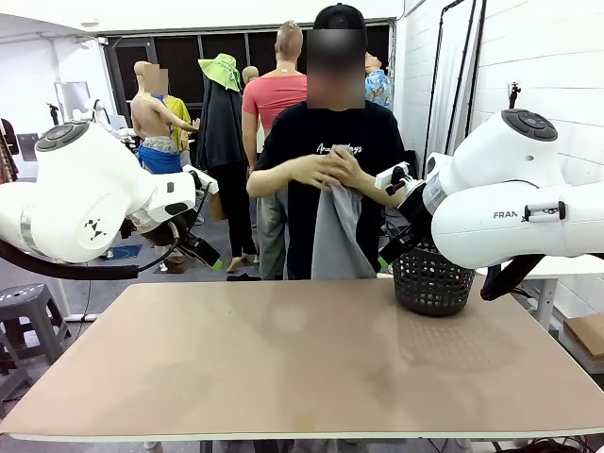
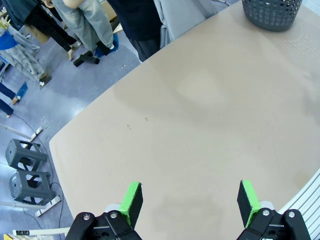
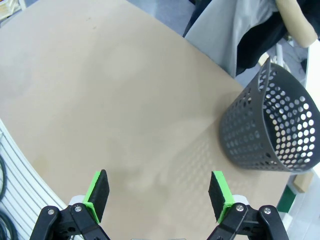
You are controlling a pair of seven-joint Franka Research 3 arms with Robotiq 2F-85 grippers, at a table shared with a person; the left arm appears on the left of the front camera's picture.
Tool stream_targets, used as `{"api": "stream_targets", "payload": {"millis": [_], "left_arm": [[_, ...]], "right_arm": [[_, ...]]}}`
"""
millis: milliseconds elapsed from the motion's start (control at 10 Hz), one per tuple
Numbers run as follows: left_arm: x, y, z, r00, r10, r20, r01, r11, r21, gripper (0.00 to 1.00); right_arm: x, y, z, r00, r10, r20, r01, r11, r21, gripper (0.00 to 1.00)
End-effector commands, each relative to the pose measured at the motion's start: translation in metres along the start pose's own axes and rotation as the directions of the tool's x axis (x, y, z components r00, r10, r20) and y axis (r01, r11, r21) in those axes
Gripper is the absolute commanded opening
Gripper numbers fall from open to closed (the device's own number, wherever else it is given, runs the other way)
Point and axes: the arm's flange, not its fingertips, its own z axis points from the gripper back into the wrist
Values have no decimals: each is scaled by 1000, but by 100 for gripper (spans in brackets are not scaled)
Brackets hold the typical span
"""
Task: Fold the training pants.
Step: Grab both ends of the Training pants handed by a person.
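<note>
A person at the far side of the table holds the light grey training pants [image 1: 335, 231] up at chest height with both hands [image 1: 326, 168]. The cloth hangs down to the table's far edge. The pants also appear at the top of the left wrist view [image 2: 185, 17] and of the right wrist view [image 3: 225, 35]. My left gripper [image 1: 209, 257] hovers off the table's far left corner, open and holding nothing [image 2: 190, 202]. My right gripper [image 1: 389, 255] hangs beside the basket, open with nothing between its green pads [image 3: 159, 195].
A black mesh basket [image 1: 432, 280] stands at the table's far right [image 3: 270, 125] [image 2: 272, 12]. The tan table top [image 1: 283, 359] is bare in front of it. Grey stools [image 2: 25, 170] stand on the floor beyond the left edge.
</note>
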Motion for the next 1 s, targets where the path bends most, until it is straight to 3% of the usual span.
{"api": "stream_targets", "payload": {"millis": [0,900], "left_arm": [[0,0,1,1000,0,2,0,1000,1,100],[0,0,1,1000,0,2,0,1000,1,100]], "right_arm": [[0,0,0,1000,-5,2,5,1000,8,100],[0,0,0,1000,-5,2,5,1000,8,100]]}}
